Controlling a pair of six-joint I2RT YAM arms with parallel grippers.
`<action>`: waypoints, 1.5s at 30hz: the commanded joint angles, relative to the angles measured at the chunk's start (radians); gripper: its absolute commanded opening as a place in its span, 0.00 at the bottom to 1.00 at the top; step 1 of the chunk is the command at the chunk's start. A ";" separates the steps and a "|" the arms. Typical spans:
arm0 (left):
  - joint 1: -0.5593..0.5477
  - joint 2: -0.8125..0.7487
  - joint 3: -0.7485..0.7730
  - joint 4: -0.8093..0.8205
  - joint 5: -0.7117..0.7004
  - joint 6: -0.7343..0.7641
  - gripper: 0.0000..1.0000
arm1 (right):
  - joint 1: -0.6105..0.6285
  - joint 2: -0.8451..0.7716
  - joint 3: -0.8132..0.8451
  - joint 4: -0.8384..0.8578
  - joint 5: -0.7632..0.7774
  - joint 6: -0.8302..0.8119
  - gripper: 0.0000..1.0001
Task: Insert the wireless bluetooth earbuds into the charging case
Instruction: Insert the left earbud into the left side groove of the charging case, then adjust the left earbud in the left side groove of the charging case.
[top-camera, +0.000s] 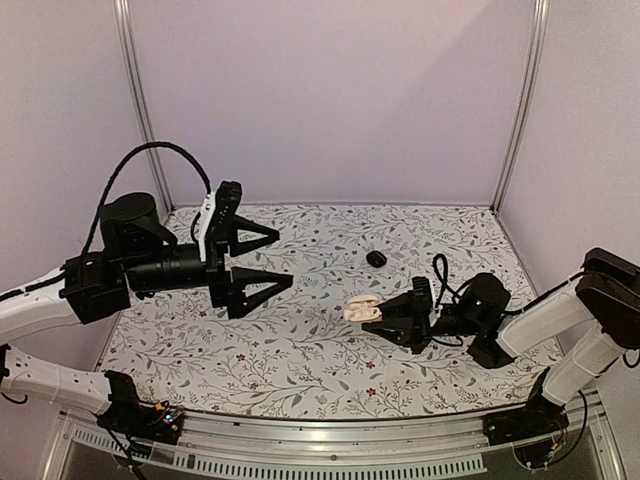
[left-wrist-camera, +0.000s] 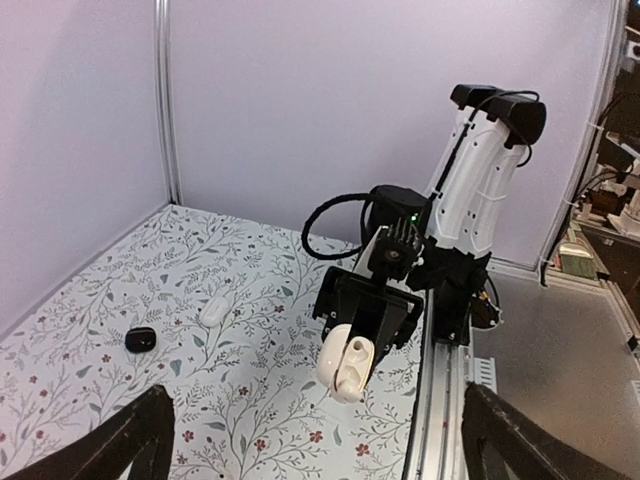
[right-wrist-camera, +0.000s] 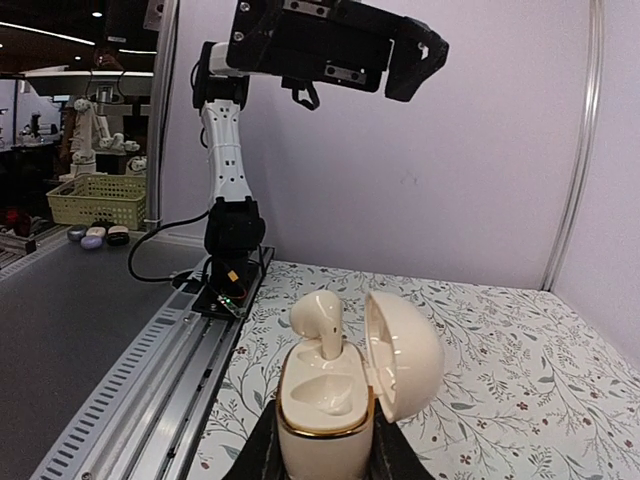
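- Wireless bluetooth earbuds: we see one white earbud (right-wrist-camera: 318, 318) upright in the left well of the open charging case (right-wrist-camera: 320, 395).
- Right gripper (top-camera: 378, 314) clenched on the case, held well above the table (top-camera: 300, 360).
- Beyond, we note a small white piece (left-wrist-camera: 213, 311) and a small black piece (top-camera: 376, 258) lying apart.
- Left gripper (top-camera: 283, 256) raised, spread wide, holding nothing.

Checked all three views: no legible text, label, brand, number or sign found. Nothing readable on the charging case (right-wrist-camera: 320, 405); plain cream shell. Table cover (top-camera: 300, 370) printed with a floral pattern only, no lettering. Any markings on arm housings or background clutter too small or blurred to read.
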 joint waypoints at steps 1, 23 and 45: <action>-0.019 0.060 0.017 -0.029 0.020 0.216 1.00 | -0.015 0.017 0.061 0.081 -0.218 0.158 0.00; -0.152 0.275 0.112 -0.104 -0.018 0.463 0.99 | -0.025 0.148 0.131 0.213 -0.386 0.357 0.00; -0.152 0.334 0.136 -0.089 -0.003 0.495 0.97 | -0.025 0.161 0.141 0.213 -0.385 0.381 0.00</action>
